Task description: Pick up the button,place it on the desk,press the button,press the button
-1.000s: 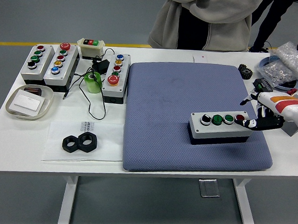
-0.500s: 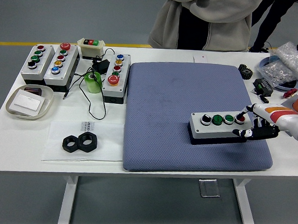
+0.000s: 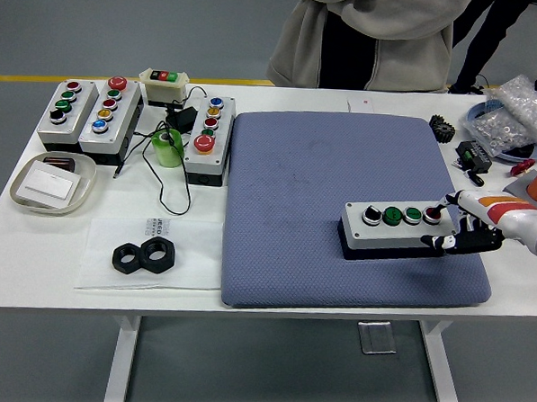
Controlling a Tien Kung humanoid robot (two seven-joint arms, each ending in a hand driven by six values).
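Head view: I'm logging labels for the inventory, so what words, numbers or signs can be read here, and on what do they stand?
Nothing can be read for certain.
White sheet under the black nuts: dark print at its top edge, too small to read.
White slip at the table's far edge: a pink mark, too small.
Card in the clear tray: no legible text.
Button box on the blue pad: no lettering visible.

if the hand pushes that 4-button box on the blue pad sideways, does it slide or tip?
The button box looks low, wide and rigid, so tipping seems unlikely. It lies flat on the textured blue pad, which probably grips it, so expect drag rather than an easy slide. The right hand touches its right end; an off-centre push may rotate it.
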